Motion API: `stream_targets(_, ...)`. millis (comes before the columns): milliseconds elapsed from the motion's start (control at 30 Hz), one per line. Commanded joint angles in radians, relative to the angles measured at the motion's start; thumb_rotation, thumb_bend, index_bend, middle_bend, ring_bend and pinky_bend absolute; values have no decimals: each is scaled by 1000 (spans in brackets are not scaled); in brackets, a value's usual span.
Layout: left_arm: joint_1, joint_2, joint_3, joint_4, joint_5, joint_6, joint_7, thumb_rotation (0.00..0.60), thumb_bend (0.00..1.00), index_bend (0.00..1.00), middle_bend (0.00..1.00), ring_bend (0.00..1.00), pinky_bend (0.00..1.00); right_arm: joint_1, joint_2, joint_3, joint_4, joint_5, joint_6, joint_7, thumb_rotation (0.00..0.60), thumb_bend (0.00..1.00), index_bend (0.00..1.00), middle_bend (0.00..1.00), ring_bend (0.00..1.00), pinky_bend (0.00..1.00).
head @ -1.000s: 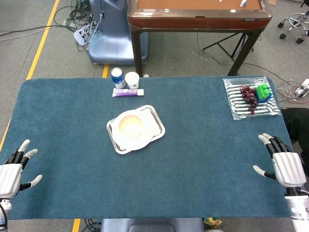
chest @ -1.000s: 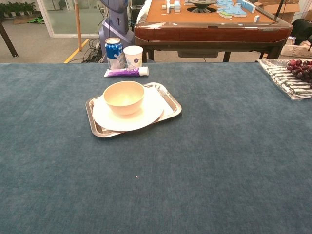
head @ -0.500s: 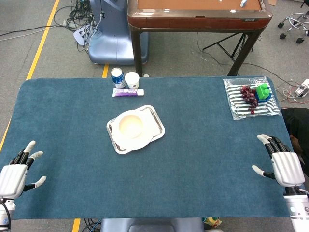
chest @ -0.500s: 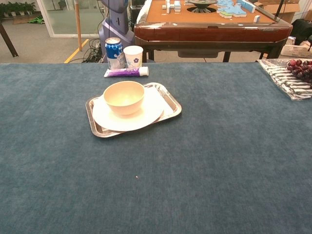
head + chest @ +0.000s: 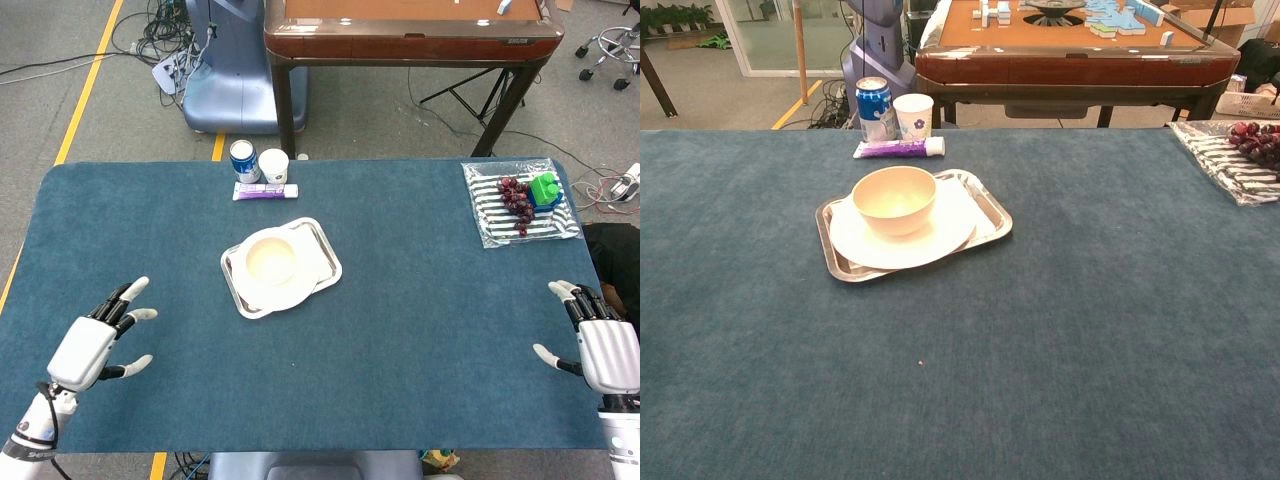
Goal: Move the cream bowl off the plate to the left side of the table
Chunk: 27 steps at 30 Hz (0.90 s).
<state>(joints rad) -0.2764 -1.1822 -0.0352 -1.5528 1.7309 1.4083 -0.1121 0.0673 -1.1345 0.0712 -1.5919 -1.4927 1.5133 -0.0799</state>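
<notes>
At the middle of the blue-covered desk (image 5: 420,330), a little toward nine o'clock, the cream bowl (image 5: 270,258) sits upright on a white plate (image 5: 300,283), and the plate rests in a shallow metal tray (image 5: 329,252) set at an angle. At twelve o'clock from the tray, near the far edge, a blue can (image 5: 244,160) and a white paper cup (image 5: 273,165) stand side by side, with a purple tube (image 5: 265,190) lying flat just in front of them. At two o'clock, in the far corner, a striped tray (image 5: 490,225) holds dark grapes (image 5: 516,202) and a green block (image 5: 545,187). At seven o'clock the left hand (image 5: 88,348) is over the desk, fingers spread wide, holding nothing, well apart from the bowl. At four o'clock the right hand (image 5: 603,350) is at the desk's edge, fingers likewise spread and empty. The chest view shows neither hand.
</notes>
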Motion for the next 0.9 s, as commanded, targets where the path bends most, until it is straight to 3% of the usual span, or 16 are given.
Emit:
stream_targets(33, -68, -14, -27, -9, 15, -56, -45, 600, 158, 354, 20, 8, 274, -2, 1, -1, -1, -2, 2, 3, 600, 0, 190, 211, 151, 336)
stream_targets(167, -140, -27, -44, -10, 11, -123, -106, 600, 158, 374, 2, 0, 275, -5, 5, 1, -2, 0, 6, 10, 600, 0, 201, 211, 151, 336)
stream_targets(500, -271, -131, -88, 31, -39, -262, 12, 600, 152, 396, 0, 0, 253, -7, 16, -1, -6, -4, 2, 29, 600, 0, 205, 211, 151, 336)
stream_targets(900, -398, -286, -136, 177, -131, -365, 88, 600, 152, 450, 0, 0, 252, -15, 33, 5, -11, -4, 13, 73, 600, 0, 205, 213, 151, 336)
